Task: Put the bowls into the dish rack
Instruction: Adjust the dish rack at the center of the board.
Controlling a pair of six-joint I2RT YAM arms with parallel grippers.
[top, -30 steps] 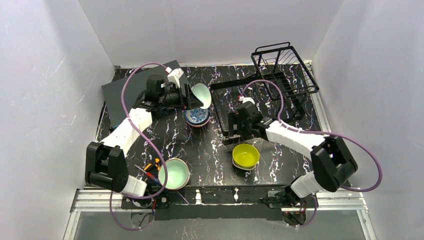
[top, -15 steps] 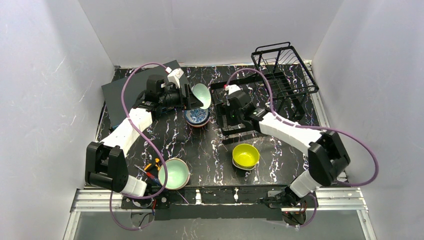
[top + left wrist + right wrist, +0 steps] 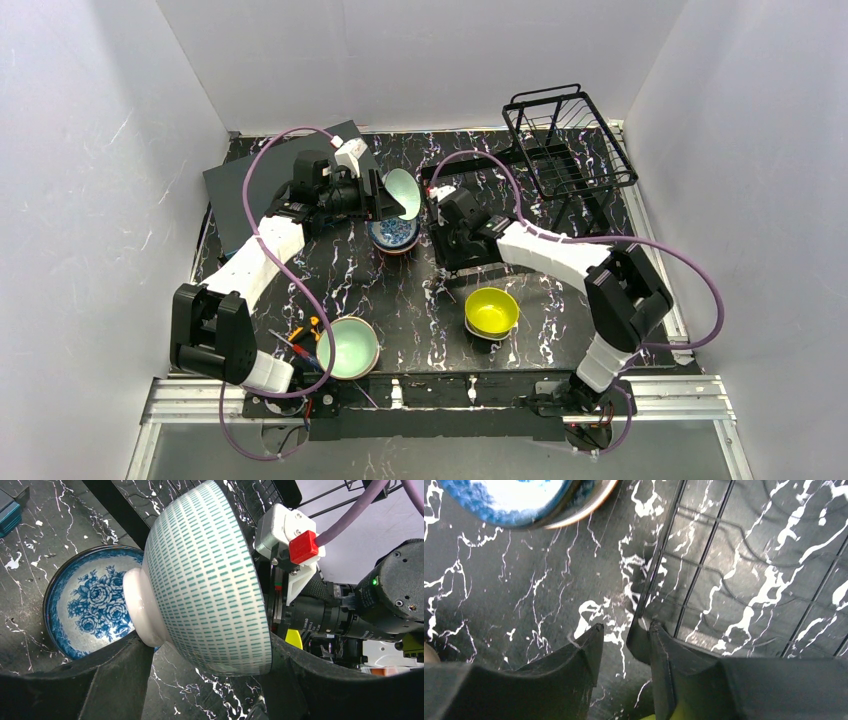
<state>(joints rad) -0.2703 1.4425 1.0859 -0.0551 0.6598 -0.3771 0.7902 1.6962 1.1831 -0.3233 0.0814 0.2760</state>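
Observation:
My left gripper is shut on a white bowl with green dashes and a mint inside, held on its side above a blue-and-white patterned bowl. The black wire dish rack stands at the back right. My right gripper is low at the left edge of the rack's flat base. Its jaws stand narrow astride the frame edge, which lies against the right finger, with a gap to the left finger. A yellow bowl sits in front of the rack.
A mint-green bowl sits near the front edge beside small orange tools. A dark grey flat box lies at the back left under the left arm. The patterned bowl rests in an orange-rimmed one. White walls enclose the table.
The right arm has swung left along the rack's base to its left edge, and its jaws have narrowed from wide open. The left arm and its bowl have not moved.

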